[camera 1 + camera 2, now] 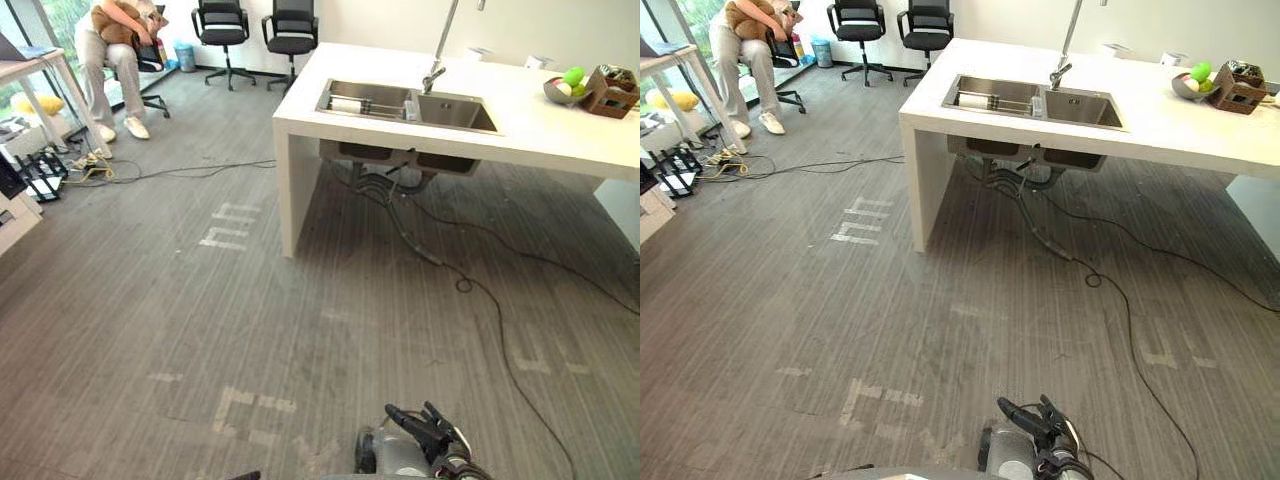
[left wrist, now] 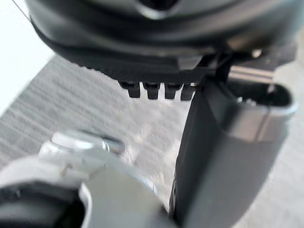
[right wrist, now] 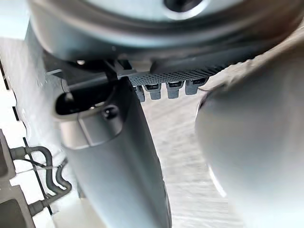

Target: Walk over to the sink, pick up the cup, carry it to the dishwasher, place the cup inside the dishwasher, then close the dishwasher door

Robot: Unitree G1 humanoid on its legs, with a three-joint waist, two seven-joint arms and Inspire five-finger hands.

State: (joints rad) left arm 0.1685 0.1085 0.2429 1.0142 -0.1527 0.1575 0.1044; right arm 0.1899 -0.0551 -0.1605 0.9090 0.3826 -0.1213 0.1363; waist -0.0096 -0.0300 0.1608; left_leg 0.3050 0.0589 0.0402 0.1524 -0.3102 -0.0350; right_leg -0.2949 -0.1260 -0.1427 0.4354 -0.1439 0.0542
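A steel double sink (image 1: 455, 112) is set in a white counter (image 1: 560, 130) far ahead, with a tall tap (image 1: 440, 50) behind it. In the sink's left basin a pale cylindrical thing (image 1: 347, 104), possibly the cup, lies on its side on a wire rack. My right hand (image 1: 425, 428) hangs low at the near edge of the floor, well short of the counter, its dark fingers relaxed and empty. In the right wrist view its thumb (image 3: 114, 156) stands out past the palm. My left hand (image 2: 156, 71) hangs over the carpet, its thumb (image 2: 223, 156) out, holding nothing.
Cables (image 1: 500, 330) trail across the grey carpet from under the sink. Pale tape marks (image 1: 228, 225) lie on the floor. A seated person (image 1: 115, 50) and two office chairs (image 1: 255, 30) are at the far left. A fruit bowl (image 1: 565, 88) and brown basket (image 1: 612, 92) stand on the counter.
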